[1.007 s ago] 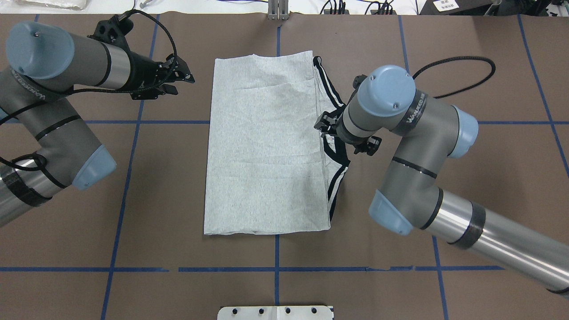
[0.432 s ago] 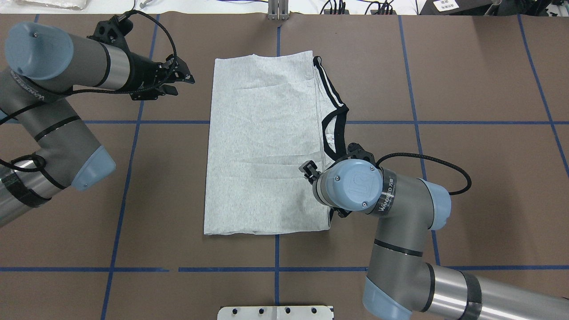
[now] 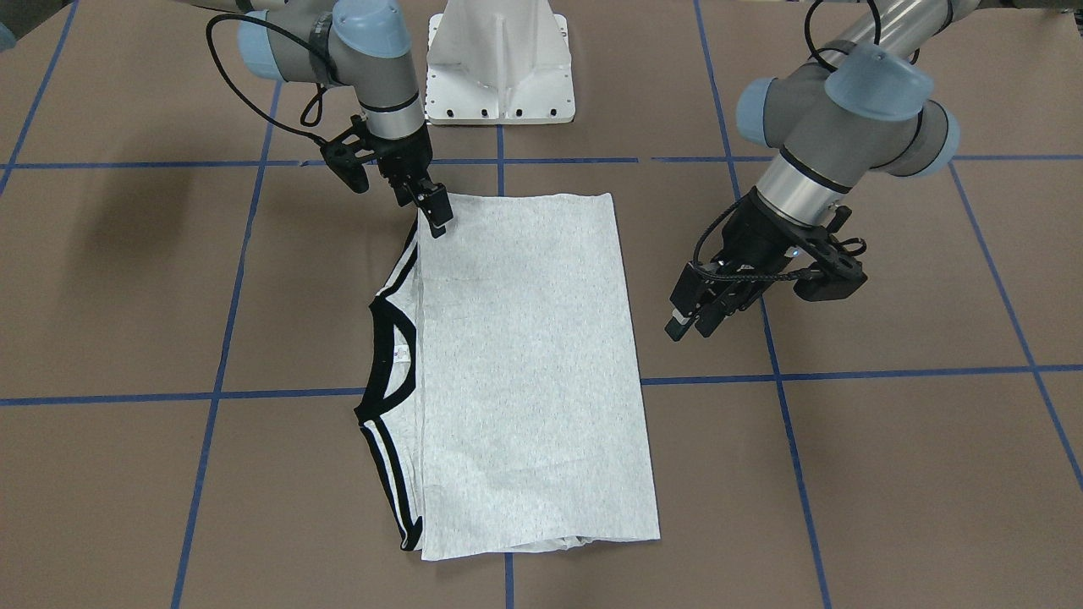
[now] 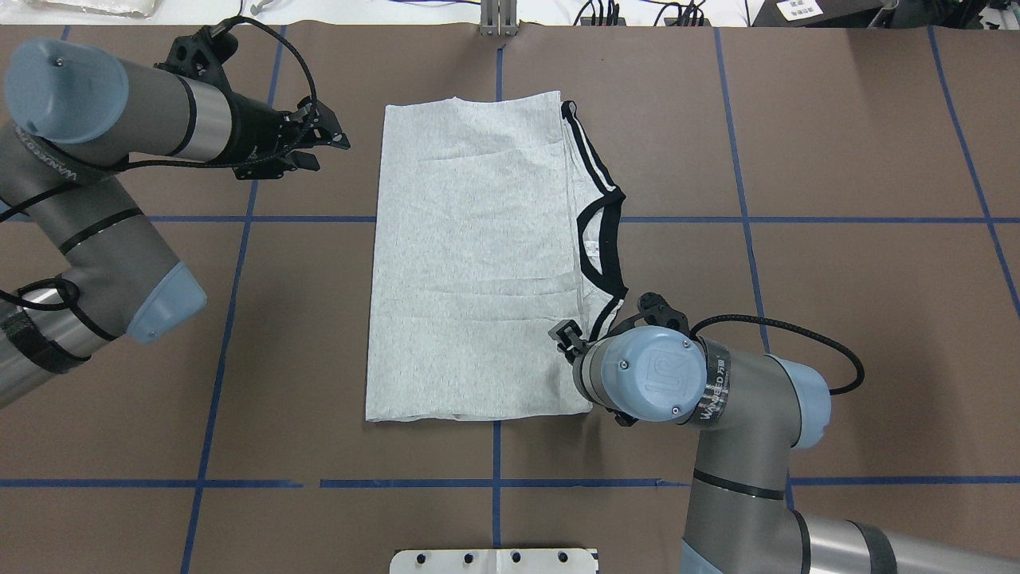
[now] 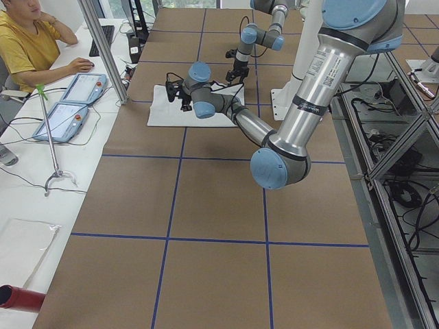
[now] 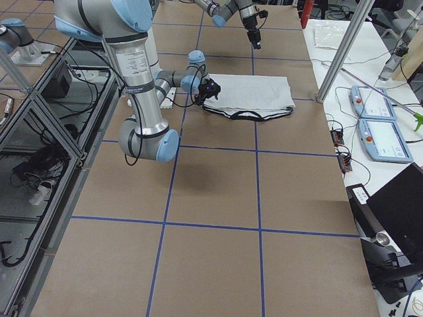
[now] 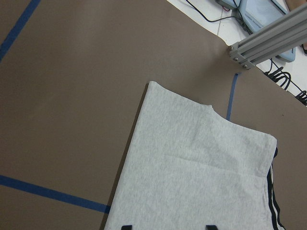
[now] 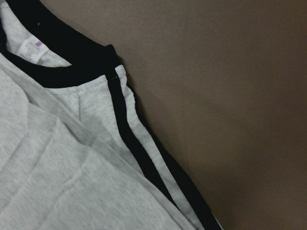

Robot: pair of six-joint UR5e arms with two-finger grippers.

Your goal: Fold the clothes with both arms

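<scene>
The grey T-shirt [image 4: 470,263] lies folded into a long rectangle on the brown table, print hidden. Its black collar [image 4: 606,239] and black-white stripes lie along its right edge, and show in the front view [image 3: 385,355] and right wrist view [image 8: 62,72]. My right gripper [image 3: 431,216] points down at the shirt's near right corner, low over the striped edge. Its fingers look apart and hold nothing, and in the overhead view the wrist hides them. My left gripper [image 4: 331,135] hovers open and empty left of the shirt's far left corner [image 7: 151,86], apart from the cloth.
The white pedestal [image 3: 499,59] stands at the table's near edge behind the shirt. Blue tape lines [image 4: 494,483] cross the brown table. An aluminium post [image 7: 264,40] rises beyond the far edge. An operator in yellow [image 5: 27,41] sits there by control tablets [image 5: 68,103].
My right arm has swung from beside the collar toward me along the shirt's right edge to its near right corner. The left arm and the shirt have hardly moved.
</scene>
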